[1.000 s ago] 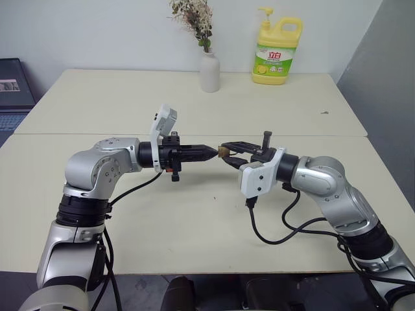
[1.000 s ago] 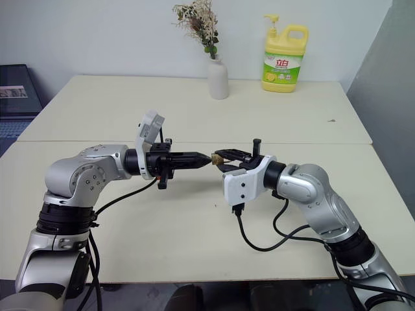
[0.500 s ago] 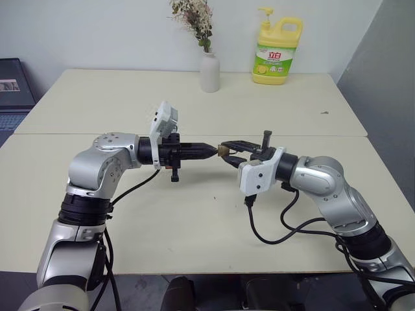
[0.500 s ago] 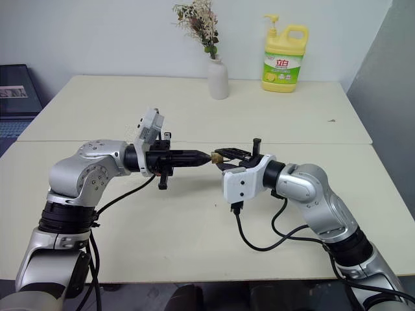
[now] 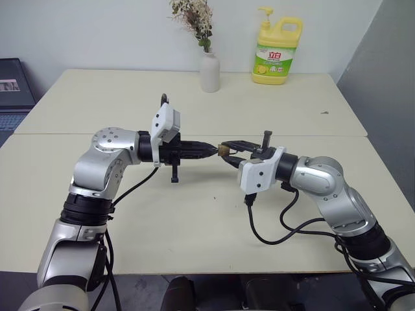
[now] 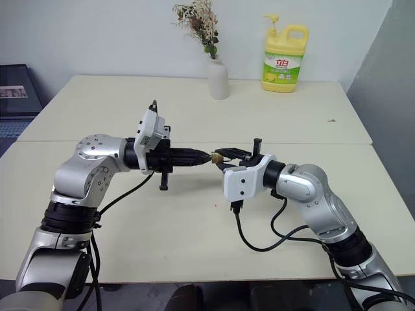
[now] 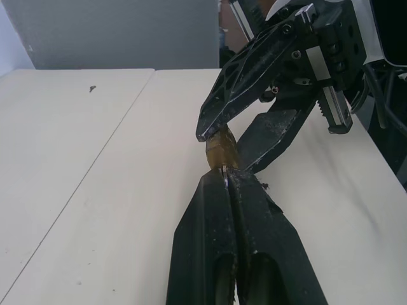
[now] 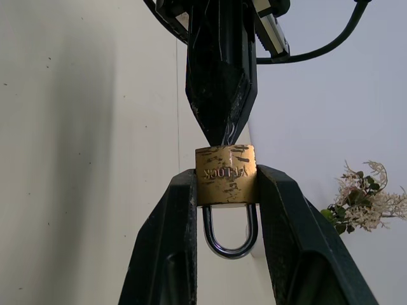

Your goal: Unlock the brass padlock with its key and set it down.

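The brass padlock hangs in mid-air above the table, clamped by its sides in my right gripper, with the silver shackle between the fingers. My left gripper points straight at the lock's bottom face from the other side, its fingertips pressed together right against the brass. A sliver of the silvery key shows between those tips; the rest is hidden. In the head views the two grippers meet tip to tip at the padlock over the table's middle.
A white vase with dried flowers and a yellow detergent bottle stand at the table's far edge. A laptop sits off to the far left. A black cable loops onto the table under my right arm.
My left wrist has rolled about its own axis, with the white camera housing swinging round, while the fingertips stayed at the lock. The right gripper and padlock kept still.
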{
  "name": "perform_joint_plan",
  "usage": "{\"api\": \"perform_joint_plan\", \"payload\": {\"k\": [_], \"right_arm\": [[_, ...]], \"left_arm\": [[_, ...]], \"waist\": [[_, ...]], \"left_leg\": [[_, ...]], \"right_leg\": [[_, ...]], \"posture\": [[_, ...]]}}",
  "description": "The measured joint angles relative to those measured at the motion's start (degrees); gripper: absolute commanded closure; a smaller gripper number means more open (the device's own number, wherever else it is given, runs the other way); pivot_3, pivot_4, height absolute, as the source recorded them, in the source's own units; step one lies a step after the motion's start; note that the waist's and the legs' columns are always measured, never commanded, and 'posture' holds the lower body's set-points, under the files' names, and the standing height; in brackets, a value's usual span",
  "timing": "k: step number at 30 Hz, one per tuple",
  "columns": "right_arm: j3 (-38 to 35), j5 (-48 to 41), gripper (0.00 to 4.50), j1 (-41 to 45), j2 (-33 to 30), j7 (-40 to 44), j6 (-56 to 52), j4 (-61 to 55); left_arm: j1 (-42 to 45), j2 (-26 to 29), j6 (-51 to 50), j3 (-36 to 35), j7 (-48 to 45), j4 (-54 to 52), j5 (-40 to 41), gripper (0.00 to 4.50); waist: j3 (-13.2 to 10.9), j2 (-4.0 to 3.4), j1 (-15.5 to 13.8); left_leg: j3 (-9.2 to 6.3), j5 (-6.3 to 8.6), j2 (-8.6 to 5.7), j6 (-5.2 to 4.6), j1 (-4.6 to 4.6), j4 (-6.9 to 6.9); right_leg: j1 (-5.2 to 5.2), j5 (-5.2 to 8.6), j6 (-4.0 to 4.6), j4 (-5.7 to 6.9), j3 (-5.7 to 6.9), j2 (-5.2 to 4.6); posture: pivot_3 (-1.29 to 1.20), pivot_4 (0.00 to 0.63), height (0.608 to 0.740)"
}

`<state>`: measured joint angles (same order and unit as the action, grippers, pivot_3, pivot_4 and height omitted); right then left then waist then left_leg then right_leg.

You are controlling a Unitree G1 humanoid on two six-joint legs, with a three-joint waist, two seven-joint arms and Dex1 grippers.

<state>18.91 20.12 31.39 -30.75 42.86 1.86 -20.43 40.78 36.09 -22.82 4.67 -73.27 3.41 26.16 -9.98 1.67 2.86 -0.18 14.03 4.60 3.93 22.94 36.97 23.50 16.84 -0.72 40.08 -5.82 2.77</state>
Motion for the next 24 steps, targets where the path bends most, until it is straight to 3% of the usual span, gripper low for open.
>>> {"api": "perform_joint_plan", "payload": {"k": [16, 24], "right_arm": [[-0.2, -0.5, 3.57, -0.1, 0.1, -0.1, 0.0, -0.1], [-0.2, -0.5, 3.57, -0.3, 0.2, -0.1, 0.0, -0.1]], "left_arm": [[0.0, -0.3, 10.9, 0.2, -1.8, 1.7, -3.6, 4.50], [0.0, -0.3, 11.5, 0.4, -1.9, 1.9, -4.0, 4.50]], "waist": [[0.0, 0.00, 0.0], [0.0, 0.00, 0.0]], "left_leg": [[0.00, 0.00, 0.00, 0.00, 0.00, 0.00], [0.00, 0.00, 0.00, 0.00, 0.00, 0.00]], "right_leg": [[0.00, 0.00, 0.00, 0.00, 0.00, 0.00], [0.00, 0.00, 0.00, 0.00, 0.00, 0.00]], "posture": [[0.00, 0.150, 0.740], [0.00, 0.150, 0.740]]}}
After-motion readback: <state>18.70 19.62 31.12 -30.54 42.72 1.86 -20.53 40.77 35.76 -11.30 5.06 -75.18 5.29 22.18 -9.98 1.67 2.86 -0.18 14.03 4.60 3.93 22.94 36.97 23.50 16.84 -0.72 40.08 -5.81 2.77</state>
